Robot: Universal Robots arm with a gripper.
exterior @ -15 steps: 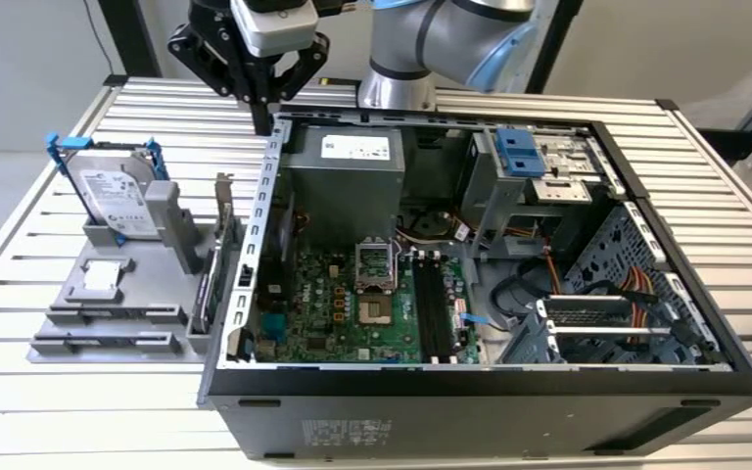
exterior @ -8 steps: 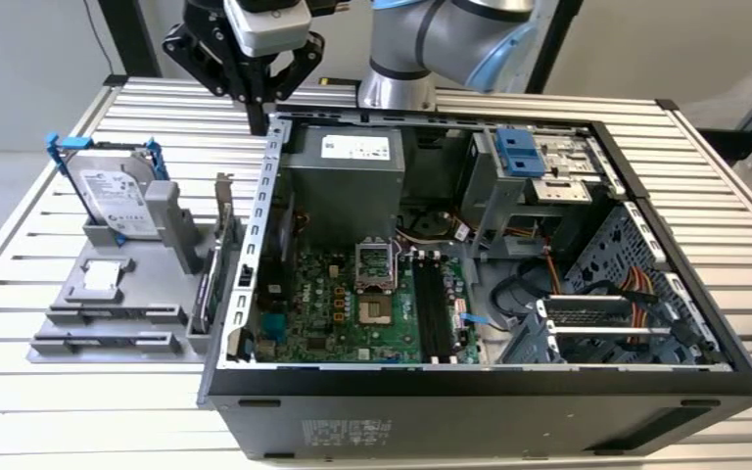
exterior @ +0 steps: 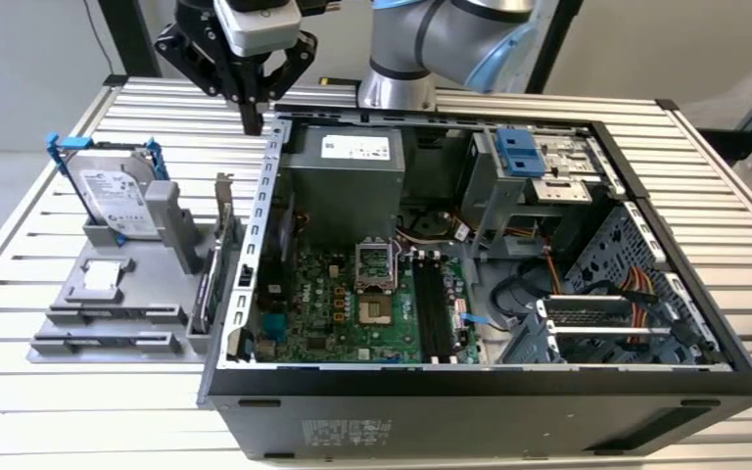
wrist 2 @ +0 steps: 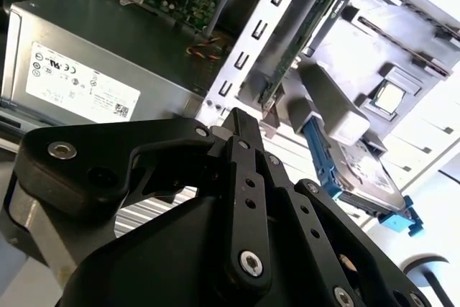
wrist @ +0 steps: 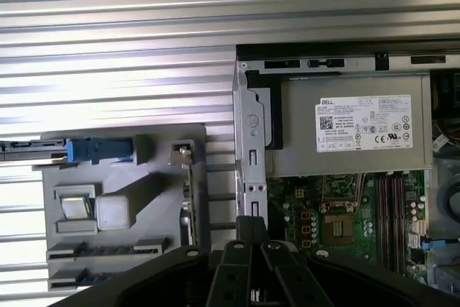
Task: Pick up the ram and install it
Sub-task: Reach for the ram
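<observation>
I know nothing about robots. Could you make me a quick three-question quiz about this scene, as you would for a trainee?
1. True or false: the pincer is gripping the hard drive.
2. Where does the hard drive with the blue handles stand?
A. Inside the computer case
B. In the grey holder, on the exterior view's left of the case
C. Flat on the bare table
3. Fill the gap: the computer case's side panel is ___, so the green motherboard shows.

Key: 1 false, the pincer hangs shut and empty above the case's far corner; 2 B; 3 off.
</observation>
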